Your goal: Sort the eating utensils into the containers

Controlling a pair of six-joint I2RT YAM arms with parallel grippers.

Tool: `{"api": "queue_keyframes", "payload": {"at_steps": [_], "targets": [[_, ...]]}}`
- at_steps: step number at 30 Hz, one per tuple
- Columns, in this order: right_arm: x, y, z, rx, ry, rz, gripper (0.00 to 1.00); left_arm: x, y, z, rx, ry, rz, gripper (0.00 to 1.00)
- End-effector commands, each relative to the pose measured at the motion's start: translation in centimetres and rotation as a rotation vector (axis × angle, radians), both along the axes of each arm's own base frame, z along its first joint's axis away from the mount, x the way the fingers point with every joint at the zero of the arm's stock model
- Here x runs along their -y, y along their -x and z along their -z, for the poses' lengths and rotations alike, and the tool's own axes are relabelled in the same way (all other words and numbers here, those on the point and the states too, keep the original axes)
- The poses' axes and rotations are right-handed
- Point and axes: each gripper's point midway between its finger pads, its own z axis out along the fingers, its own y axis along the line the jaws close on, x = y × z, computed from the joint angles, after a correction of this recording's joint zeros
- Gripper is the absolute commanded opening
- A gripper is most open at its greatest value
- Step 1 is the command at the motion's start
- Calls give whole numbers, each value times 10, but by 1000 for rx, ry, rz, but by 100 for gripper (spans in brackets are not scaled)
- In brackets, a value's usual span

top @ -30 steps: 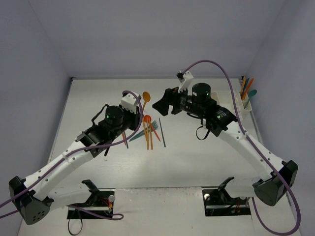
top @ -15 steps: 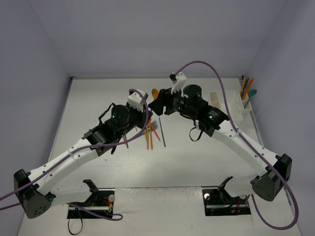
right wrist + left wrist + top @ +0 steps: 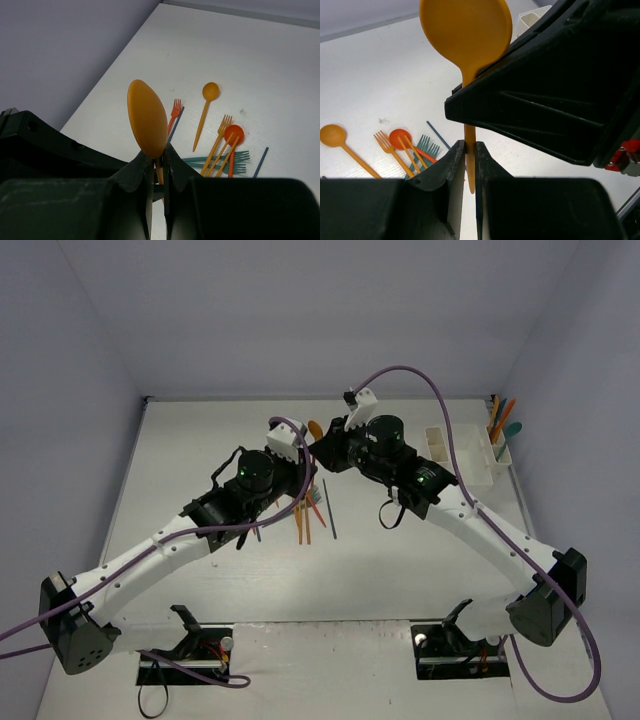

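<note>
An orange spoon (image 3: 316, 428) is held off the table between both grippers, behind the pile. My left gripper (image 3: 468, 150) is shut on the lower handle of this spoon (image 3: 466, 30), whose bowl points up. My right gripper (image 3: 158, 152) is shut on the same spoon (image 3: 146, 117) at the neck, just under the bowl. The two grippers (image 3: 312, 448) meet tip to tip. More eating utensils (image 3: 305, 515) lie loose on the table: orange forks, a red-orange spoon and teal forks (image 3: 222, 150). The white container (image 3: 465, 455) stands at the far right, with a few utensils (image 3: 500, 422) upright in its end compartment.
A lone orange spoon (image 3: 205, 107) and a red-orange fork (image 3: 175, 112) lie apart from the pile. A thin dark stick (image 3: 329, 508) lies to the pile's right. The right gripper's black body (image 3: 560, 90) fills much of the left wrist view.
</note>
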Motion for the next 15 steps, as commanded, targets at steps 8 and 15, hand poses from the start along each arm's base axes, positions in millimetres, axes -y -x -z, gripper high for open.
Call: {"api": "queue_keyframes", "payload": {"at_steps": [8,15], "targets": [[75,-38,-37,132,-36,238,0,-6,-9,-23,11,100,-97,60],[240,-87,-50,177,89,610,0,-57,-19,33,-164,-1,-293,75]]}}
